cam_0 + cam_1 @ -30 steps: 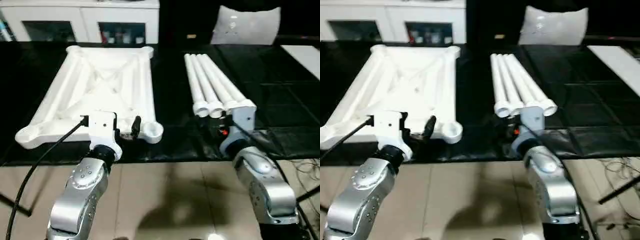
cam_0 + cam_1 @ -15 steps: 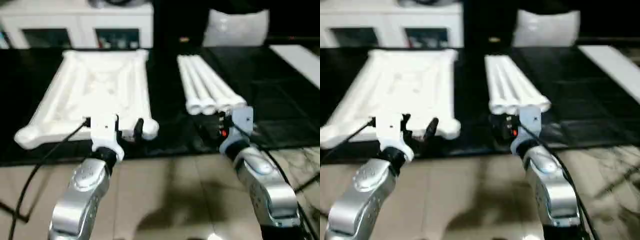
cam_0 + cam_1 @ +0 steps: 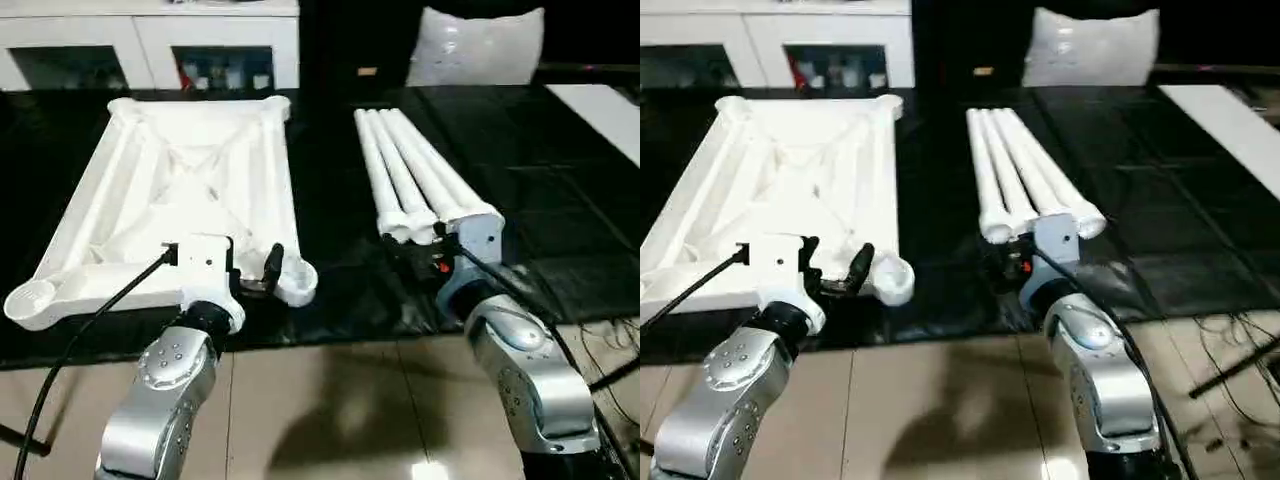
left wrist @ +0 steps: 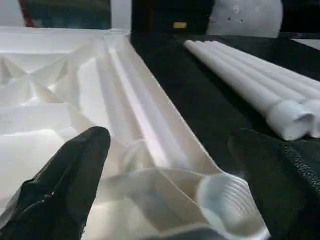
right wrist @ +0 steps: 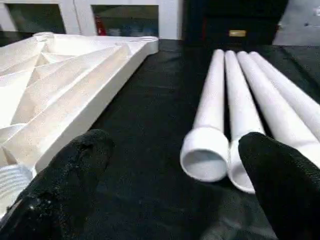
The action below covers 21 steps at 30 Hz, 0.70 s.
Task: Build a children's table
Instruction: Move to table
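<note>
Head-camera views: both silver forearms reached forward from the lower edge, the left arm on the left and the right arm on the right, roughly parallel. Each ended in a white wrist block carrying two black fingers. A black cable ran from the left wrist block back along the left arm. Left pincer: fingers spread wide, nothing between them. Right pincer: fingers likewise spread wide and empty. A small red light showed at the right wrist.
</note>
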Available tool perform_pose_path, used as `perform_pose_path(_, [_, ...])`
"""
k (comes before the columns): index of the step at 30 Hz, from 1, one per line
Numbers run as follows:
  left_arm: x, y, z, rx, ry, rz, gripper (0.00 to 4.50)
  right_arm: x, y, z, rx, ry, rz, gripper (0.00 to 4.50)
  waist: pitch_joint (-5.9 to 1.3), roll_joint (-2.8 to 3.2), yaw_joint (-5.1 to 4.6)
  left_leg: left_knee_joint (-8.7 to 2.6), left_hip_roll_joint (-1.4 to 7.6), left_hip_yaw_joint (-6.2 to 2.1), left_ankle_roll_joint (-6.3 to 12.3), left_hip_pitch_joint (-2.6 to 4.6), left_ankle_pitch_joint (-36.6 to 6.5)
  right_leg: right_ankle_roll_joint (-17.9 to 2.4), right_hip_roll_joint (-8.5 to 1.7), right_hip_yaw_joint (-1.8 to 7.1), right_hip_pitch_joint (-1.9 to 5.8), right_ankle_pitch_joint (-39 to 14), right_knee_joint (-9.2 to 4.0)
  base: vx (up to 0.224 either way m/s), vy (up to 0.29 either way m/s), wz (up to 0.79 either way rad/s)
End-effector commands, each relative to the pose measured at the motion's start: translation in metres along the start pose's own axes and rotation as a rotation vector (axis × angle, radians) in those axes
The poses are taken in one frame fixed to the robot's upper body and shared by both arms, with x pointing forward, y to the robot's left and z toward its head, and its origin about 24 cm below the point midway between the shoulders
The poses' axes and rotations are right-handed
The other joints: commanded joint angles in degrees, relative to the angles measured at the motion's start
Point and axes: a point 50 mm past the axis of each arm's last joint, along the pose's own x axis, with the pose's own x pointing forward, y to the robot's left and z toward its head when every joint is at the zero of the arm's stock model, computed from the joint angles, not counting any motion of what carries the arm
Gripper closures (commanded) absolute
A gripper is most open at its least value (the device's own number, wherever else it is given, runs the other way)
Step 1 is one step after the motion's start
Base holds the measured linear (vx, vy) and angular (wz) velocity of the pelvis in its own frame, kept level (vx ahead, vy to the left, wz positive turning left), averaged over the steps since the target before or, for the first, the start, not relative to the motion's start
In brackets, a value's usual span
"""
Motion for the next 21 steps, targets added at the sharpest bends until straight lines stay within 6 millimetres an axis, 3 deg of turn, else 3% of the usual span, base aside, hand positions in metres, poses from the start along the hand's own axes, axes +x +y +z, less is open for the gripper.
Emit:
perform_pose_path(1, [-0.0022, -0.0009, 0.0029, 0.009, -0.018, -0.001, 0.08, 0.0, -0.0013, 0.0027, -0.012, -0.006, -0.004, 0.0, -3.57, -0.48, 1.39, -1.1, -0.72, -0.52, 15.99, -3.08, 12.6, -12.9, -1.78, 3.58, 6.4, 16.5, -3.05, 0.106, 0.022, 0.13])
perform_pose_path(2, [-0.0026, -0.001, 0.0025, 0.009, -0.015, 0.0, 0.08, 0.0, -0.0005, 0.0031, -0.016, -0.006, -0.001, 0.0, -3.55, 0.03, 1.73, -0.9, -0.56, -1.11, 13.13, -3.47, 14.2, -12.9, -0.44, 3.26, 7.0, 18.3, -2.53, 0.1, 0.018, 0.17])
perform_pose_path(3, [-0.0026, -0.0011, 0.0023, 0.009, -0.015, -0.001, 0.08, 0.0, -0.0003, 0.0031, -0.018, -0.005, 0.001, 0.0, -3.86, 1.78, 0.82, -2.55, 2.25, -4.12, 13.32, 3.19, 19.6, -9.8, 1.87, 0.1, 1.71, 17.7, 0.71, 0.1, 0.018, 0.17])
perform_pose_path(4, [-0.0027, -0.0013, 0.0018, 0.008, -0.013, -0.002, 0.08, -0.0002, 0.0003, 0.003, -0.02, -0.004, 0.004, 0.0, -3.64, 1.43, -1.5, -2.79, 5.48, -7.69, 17.51, 7.88, 22.3, -7.2, 1.43, -1.29, -3.85, 11.1, 2.85, 0.169, -0.094, 0.11])
perform_pose_path(5, [-0.0029, -0.0017, 0.0014, 0.007, -0.011, -0.003, 0.08, -0.0007, 0.0006, 0.0031, -0.022, -0.004, 0.006, 0.0, -4.75, 1.79, -3.26, -2.88, 11.41, -13.25, 28.59, 13.61, 32.0, 2.0, -1.81, -1.49, -11.04, -4.7, 7.35, 0.168, -0.143, 0.05])
perform_pose_path(6, [-0.0029, -0.0018, 0.0013, 0.007, -0.011, -0.004, 0.08, -0.0008, 0.0008, 0.0031, -0.024, -0.002, 0.008, 0.0, -3.77, 0.84, -2.6, -3.43, 11.85, -10.61, 28.25, 10.24, 31.1, 4.5, -3.93, -0.3, -12.01, -2.8, 8.16, 0.168, -0.143, 0.05])
perform_pose_path(7, [-0.003, -0.0022, 0.0011, 0.008, -0.009, -0.007, 0.08, -0.0012, 0.0014, 0.0029, -0.031, 0.002, 0.014, 0.0, -4.14, 0.29, -2.72, -3.58, 9.91, -8.99, 26.13, 8.99, 28.8, 3.3, -4.16, -0.02, -11.68, 1.7, 7.28, 0.078, -0.086, 0.02])
perform_pose_path(8, [-0.0035, -0.0031, 0.0009, 0.01, -0.007, -0.013, 0.08, -0.0028, 0.0035, 0.0013, -0.069, 0.016, 0.034, 0.0, -2.98, -1.78, -1.5, -2.29, 1.39, -2.23, 18.22, 4.58, 14.0, -1.3, -3.51, 1.2, -6.83, 9.3, -0.36, 0.086, -0.097, 0.04])
perform_pose_path(9, [-0.0036, -0.0034, 0.0009, 0.012, -0.006, -0.015, 0.08, -0.0032, 0.0042, 0.0007, -0.079, 0.019, 0.038, 0.0, -4.18, -5.05, 0.93, 5.67, -4.23, -2.11, 14.66, -5.3, -0.8, 5.6, -8.85, 7.34, 4.38, 0.4, -4.01, 0.086, -0.097, 0.04])
perform_pose_path(10, [-0.004, -0.0039, 0.0011, 0.016, -0.005, -0.02, 0.08, -0.0041, 0.0061, -0.0008, -0.089, 0.018, 0.046, 0.0, -3.66, -2.81, 2.21, 7.42, -2.57, -3.43, 11.77, -6.22, -0.5, 5.5, -13.21, 6.33, 4.5, -0.6, -4.32, 0.114, -0.086, 0.24])
perform_pose_path(11, [-0.0049, -0.0041, 0.0012, 0.018, -0.003, -0.023, 0.08, -0.0051, 0.0076, -0.0022, -0.065, 0.01, 0.041, 0.0, -2.88, -3.31, 1.46, 8.93, -1.61, -3.74, 4.76, -7.06, 1.7, 10.7, -12.1, 1.36, 2.6, -4.2, -4.79, 0.095, -0.067, 0.37])
perform_pose_path(12, [-0.0051, -0.0041, 0.0011, 0.018, -0.002, -0.024, 0.08, -0.0052, 0.0077, -0.0024, -0.062, 0.009, 0.039, 0.0, -1.89, -2.11, 1.67, 7.48, -0.2, -3.41, 0.74, -6.37, 3.7, 7.4, -13.57, -1.51, 1.59, -9.7, -7.24, 0.095, -0.067, 0.37])
perform_pose_path(13, [-0.0053, -0.0042, 0.001, 0.02, -0.001, -0.027, 0.08, -0.0055, 0.0068, -0.003, -0.051, 0.009, 0.027, 0.0, -2.03, -0.94, 1.71, 6.44, 0.75, -3.36, 0.56, -6.6, 5.5, 3.4, -13.92, -2.76, 2.2, -13.1, -7.94, 0.069, -0.04, 0.43])
perform_pose_path(14, [-0.0053, -0.0043, 0.001, 0.021, 0.0, -0.028, 0.08, -0.0056, 0.0063, -0.0032, -0.048, 0.01, 0.023, 0.0, -1.15, 0.43, 1.23, 1.44, 2.81, -2.95, -0.71, -3.97, 4.8, -5.7, -9.39, -1.14, 1.44, -21.2, -8.52, 0.09, 0.032, 0.19])
perform_pose_path(15, [-0.0054, -0.0044, 0.0009, 0.024, 0.001, -0.032, 0.08, -0.0057, 0.0053, -0.0036, -0.041, 0.011, 0.013, 0.0, -0.57, 2.86, 0.8, -3.09, 4.46, -3.51, -1.06, -5.52, 1.6, -7.6, -4.74, -4.42, 3.46, -21.2, -6.6, 0.09, 0.032, 0.19])
perform_pose_path(16, [-0.0057, -0.0048, 0.0005, 0.028, 0.004, -0.037, 0.08, -0.0062, 0.0047, -0.0039, -0.038, 0.012, 0.012, 0.0, -0.95, 4.42, 0.54, -5.03, 5.95, -5.29, -0.43, -2.14, -6.7, -6.5, -1.83, -4.56, 1.34, -18.6, -4.34, 0.122, 0.064, 0.0])
perform_pose_path(17, [-0.0057, -0.0048, 0.0005, 0.028, 0.004, -0.037, 0.08, -0.0062, 0.0047, -0.0039, -0.038, 0.012, 0.012, 0.0, -2.35, 4.61, -1.26, -6.85, 9.84, -9.8, 0.07, 4.73, -19.2, -6.2, -0.52, -3.71, -2.97, -9.9, 2.48, 0.15, 0.057, 0.07])
perform_pose_path(18, [-0.0056, -0.0054, 0.0001, 0.034, 0.007, -0.043, 0.08, -0.0067, 0.0051, -0.0038, -0.04, 0.012, 0.023, 0.0, -2.92, 4.42, -1.68, -6.57, 10.28, -11.75, 6.72, 6.65, -12.8, -1.8, -0.53, -2.87, -5.86, -3.1, 5.3, 0.15, 0.057, 0.07])
perform_pose_path(19, [-0.0056, -0.0058, 0.0, 0.038, 0.009, -0.048, 0.08, -0.0069, 0.0051, -0.0045, -0.044, 0.014, 0.025, 0.0, -2.69, 4.62, -1.31, -5.84, 9.71, -11.23, 9.62, 6.4, -8.3, 0.3, -0.65, -2.67, -6.96, -1.6, 6.2, 0.159, 0.034, 0.05])
perform_pose_path(20, [-0.0055, -0.0056, 0.0, 0.049, 0.013, -0.053, 0.08, -0.0068, 0.0047, -0.0053, -0.046, 0.017, 0.023, 0.0, -2.14, 3.98, -1.87, -5.73, 9.1, -10.52, 15.79, 5.19, 0.8, 3.4, -1.25, -2.25, -8.19, 0.6, 7.32, 0.12, 0.009, 0.03])
perform_pose_path(21, [-0.0055, -0.0056, 0.0, 0.05, 0.013, -0.053, 0.08, -0.0068, 0.0047, -0.0053, -0.046, 0.017, 0.023, 0.0, -2.01, 3.21, -1.61, -5.97, 7.87, -7.97, 18.74, 4.18, 4.9, 3.9, -1.4, -2.0, -9.06, 3.9, 6.9, 0.12, 0.009, 0.03])
